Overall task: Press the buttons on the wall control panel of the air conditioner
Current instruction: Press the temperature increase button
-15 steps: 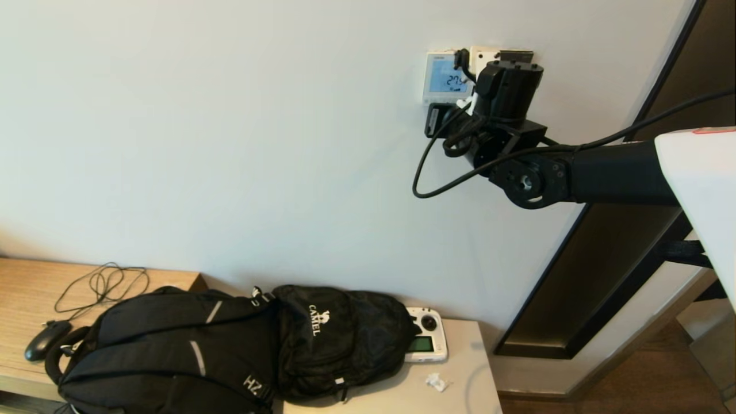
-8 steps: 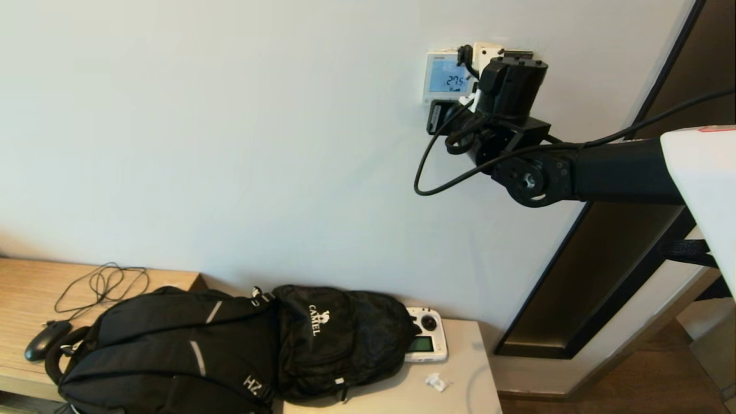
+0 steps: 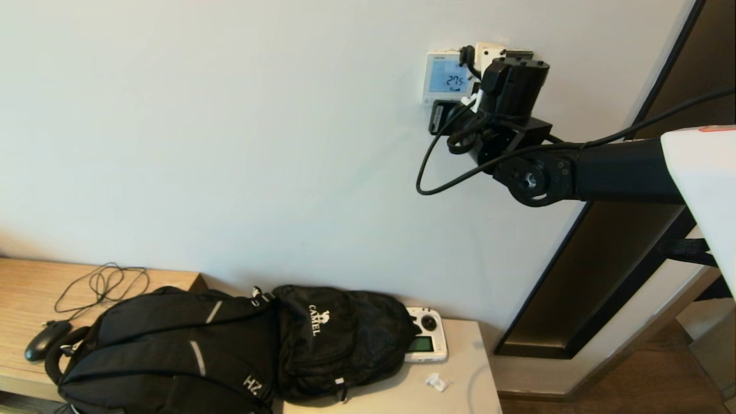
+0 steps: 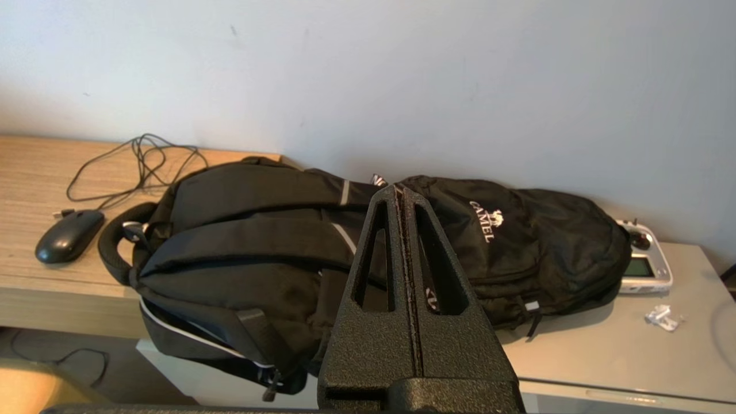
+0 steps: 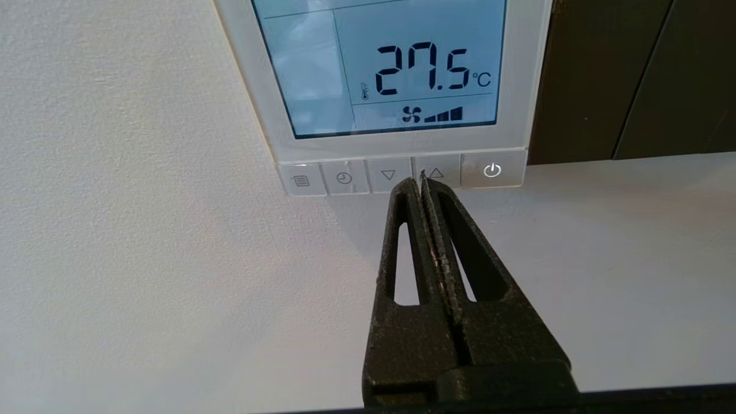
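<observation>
A black backpack [image 3: 230, 345] lies across the tabletop [image 3: 460, 391] in the lower left of the head view, a mouse [image 3: 46, 339] at its left and a white controller [image 3: 428, 342] at its right. The panel [image 5: 397, 75] hangs on the wall in the upper right of centre, its lit screen reading 27.5 °C. The right hand [image 5: 418, 183], clenched on nothing, has its tips at the buttons [image 5: 402, 175], between the down and up arrows. The left hand [image 4: 401, 198], also clenched and empty, is held back in front of the backpack.
</observation>
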You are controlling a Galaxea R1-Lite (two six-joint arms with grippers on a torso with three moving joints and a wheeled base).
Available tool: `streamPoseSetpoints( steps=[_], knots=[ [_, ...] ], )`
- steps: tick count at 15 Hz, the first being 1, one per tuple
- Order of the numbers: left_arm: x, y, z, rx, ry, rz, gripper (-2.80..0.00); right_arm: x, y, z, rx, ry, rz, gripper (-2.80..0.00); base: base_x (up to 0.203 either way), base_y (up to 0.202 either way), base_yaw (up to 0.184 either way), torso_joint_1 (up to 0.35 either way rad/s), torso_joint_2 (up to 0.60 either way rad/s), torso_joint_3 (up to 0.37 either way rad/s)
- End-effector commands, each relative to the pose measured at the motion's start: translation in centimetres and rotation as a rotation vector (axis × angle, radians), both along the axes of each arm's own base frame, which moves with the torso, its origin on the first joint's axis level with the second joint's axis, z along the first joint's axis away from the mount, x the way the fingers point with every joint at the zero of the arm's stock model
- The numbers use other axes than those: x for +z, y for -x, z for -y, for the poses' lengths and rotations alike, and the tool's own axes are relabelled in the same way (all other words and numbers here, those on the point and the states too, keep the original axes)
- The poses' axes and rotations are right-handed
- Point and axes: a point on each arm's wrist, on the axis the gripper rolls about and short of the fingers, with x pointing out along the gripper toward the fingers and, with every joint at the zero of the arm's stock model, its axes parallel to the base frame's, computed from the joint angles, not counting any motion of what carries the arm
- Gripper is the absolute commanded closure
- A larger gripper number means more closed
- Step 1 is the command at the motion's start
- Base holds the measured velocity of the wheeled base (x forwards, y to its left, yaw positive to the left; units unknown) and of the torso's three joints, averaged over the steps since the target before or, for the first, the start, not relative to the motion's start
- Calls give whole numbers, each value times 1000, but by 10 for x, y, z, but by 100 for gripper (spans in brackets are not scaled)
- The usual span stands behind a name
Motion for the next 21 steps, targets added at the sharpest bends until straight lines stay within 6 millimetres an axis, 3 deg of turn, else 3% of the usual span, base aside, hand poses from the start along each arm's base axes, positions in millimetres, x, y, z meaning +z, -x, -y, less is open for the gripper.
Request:
streamPoseSetpoints(
  steps=[1, 21],
  knots=[
    [0, 0, 0, -1, 1, 1, 0, -1, -1, 0, -4, 4, 1, 0, 0, 0, 0, 0, 0, 0],
    [0, 0, 0, 0, 1, 1, 0, -5, -9, 4, -19, 10, -2, 0, 0, 0, 0, 0, 0, 0]
  ],
)
